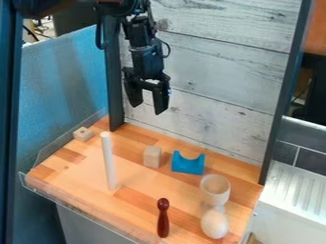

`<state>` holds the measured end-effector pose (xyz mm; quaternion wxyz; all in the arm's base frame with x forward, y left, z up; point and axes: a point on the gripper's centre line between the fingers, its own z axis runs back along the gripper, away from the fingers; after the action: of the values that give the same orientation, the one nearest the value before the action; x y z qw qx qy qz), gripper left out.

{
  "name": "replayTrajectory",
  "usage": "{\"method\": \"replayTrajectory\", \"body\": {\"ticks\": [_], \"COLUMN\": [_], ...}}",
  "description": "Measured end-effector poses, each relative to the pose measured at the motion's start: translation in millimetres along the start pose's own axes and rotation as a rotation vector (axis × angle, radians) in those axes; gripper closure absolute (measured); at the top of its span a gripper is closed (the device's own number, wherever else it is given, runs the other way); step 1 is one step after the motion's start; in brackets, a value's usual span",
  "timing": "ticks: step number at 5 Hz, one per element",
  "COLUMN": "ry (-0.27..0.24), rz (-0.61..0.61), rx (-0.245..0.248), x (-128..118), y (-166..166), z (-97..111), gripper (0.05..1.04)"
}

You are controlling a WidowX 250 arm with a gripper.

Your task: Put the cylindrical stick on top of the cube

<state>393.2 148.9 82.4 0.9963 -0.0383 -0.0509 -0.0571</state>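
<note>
Gripper: I have it (147,107) hanging over the back of the work surface, fingers pointing down and spread well apart, with nothing held between them.
White stick: it stands upright on the wooden tabletop (70,176), left of centre in my camera view; I see this cylinder (108,162) well apart from the gripper and below it.
Pale cube: this plain wooden block (152,156) sits to the right of the stick and a bit farther back, the two apart, its top bare.
Blue piece: I see it (188,165) just beside the cube, on the right, its curved hollow facing up.
Small block: this one (83,134) is near the back left edge and has a dark hole in its face.
Wooden cup: it (215,189) is on the right, nearer me than the blue piece, mouth up.
Rounded wooden piece: it (214,223) lies in front of the cup; I cannot tell whether they touch.
Dark red pin: I find this knobbed piece (164,220) near the front edge.
</note>
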Motion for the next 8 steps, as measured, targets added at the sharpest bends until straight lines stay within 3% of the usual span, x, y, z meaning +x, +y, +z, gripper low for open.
{"method": "replayTrajectory", "body": {"ticks": [1,2,3,4,6,7,8], "ry": [0.031,0.027,-0.035,-0.044,-0.026,0.009,0.010], "rz": [0.001,-0.041,-0.061,-0.097,-0.163,-0.202,-0.220], "rx": [-0.022,-0.073,-0.061,-0.037,0.057,0.069,0.084], "x": [-3,-21,-33,-37,-58,-68,-71], "y": [0,1,12,11,9,8,10], "z": [-17,-20,1,0,4,-3,0], "gripper": [0.082,0.083,0.083,0.083,0.083,0.083,0.083]}}
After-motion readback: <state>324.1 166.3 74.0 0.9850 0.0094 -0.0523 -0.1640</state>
